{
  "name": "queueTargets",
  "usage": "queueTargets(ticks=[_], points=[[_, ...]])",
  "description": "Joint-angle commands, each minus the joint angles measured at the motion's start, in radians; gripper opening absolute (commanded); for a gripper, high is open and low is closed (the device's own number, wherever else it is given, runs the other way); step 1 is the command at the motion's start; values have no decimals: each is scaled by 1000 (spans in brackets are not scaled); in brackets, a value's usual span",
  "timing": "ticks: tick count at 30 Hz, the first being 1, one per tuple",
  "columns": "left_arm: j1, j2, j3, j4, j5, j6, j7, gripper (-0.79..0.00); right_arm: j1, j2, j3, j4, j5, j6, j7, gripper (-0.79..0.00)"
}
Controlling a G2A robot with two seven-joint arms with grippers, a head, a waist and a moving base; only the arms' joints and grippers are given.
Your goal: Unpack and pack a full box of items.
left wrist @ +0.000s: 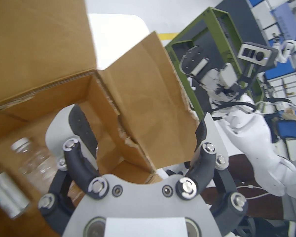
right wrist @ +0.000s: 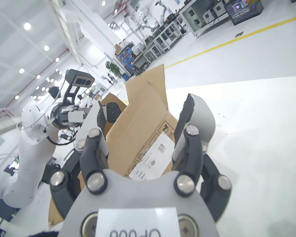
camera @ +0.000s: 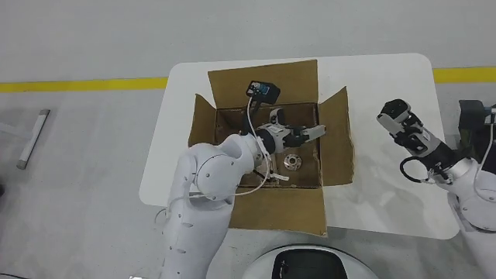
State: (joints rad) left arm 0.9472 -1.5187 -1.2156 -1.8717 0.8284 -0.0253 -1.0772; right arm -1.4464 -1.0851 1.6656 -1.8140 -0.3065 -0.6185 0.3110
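Brown cardboard box (camera: 337,136) sits in the middle of the white table (camera: 387,77). Its mouth points up and all four flaps are folded out. Its long side seems to run across the table, from one arm toward the other, but only by a little. Down in the box are a clear bottle (left wrist: 32,154) with a white cap, a white tube (left wrist: 5,196) just beside it, and a small round thing (camera: 292,160). The bottle is too blurry to say which way it lies.

The left gripper (left wrist: 140,117) is at the mouth of the box, near the wall on the right arm's side. Its fingers are spread wide and hold nothing. The right gripper (right wrist: 149,104) hangs over the table beside the box, apart from it, also wide open with nothing in it.

What could go wrong? The wide fingers are close to the wall and its torn flap, so they could catch on the cardboard. Nothing holds the box down, so a snag could push or lift it. The bottle looks smooth and round, so it could roll away from a poor grab.
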Motion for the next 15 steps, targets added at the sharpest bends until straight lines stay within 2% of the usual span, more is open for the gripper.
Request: queueTargets(ticks=[1,4,6,7,8,9,10,11,12,13,15], points=[[31,14,-30,-39,117,-1,-24,0,7,0,-24,-35,-45,23,23,0],[57,26,-47,-53,238,5,-31,0,30,-1,-63,-55,-116,67,54,0],[65,33,-39,-54,339,-5,-38,0,42,-2,-95,-60,-147,85,68,-102],[69,35,-31,-55,380,-5,-38,0,47,-2,-102,-56,-168,99,75,-197],[73,37,-23,-54,410,-5,-39,0,51,-2,-108,-53,-190,112,81,-403],[77,38,-16,-53,439,-5,-40,0,50,-3,-114,-48,-200,120,80,-440],[79,40,-9,-51,468,-3,-40,0,47,-3,-116,-39,-202,129,78,-554],[81,41,-2,-49,491,-1,-40,0,44,-3,-115,-33,-205,133,77,-610],[83,41,4,-48,507,3,-40,0,38,-3,-114,-26,-205,137,77,-717],[85,41,8,-44,517,8,-40,0,32,-2,-112,-19,-202,139,77,-785],[86,42,16,-38,541,13,-41,0,16,-1,-104,-8,-197,140,72,-785]])
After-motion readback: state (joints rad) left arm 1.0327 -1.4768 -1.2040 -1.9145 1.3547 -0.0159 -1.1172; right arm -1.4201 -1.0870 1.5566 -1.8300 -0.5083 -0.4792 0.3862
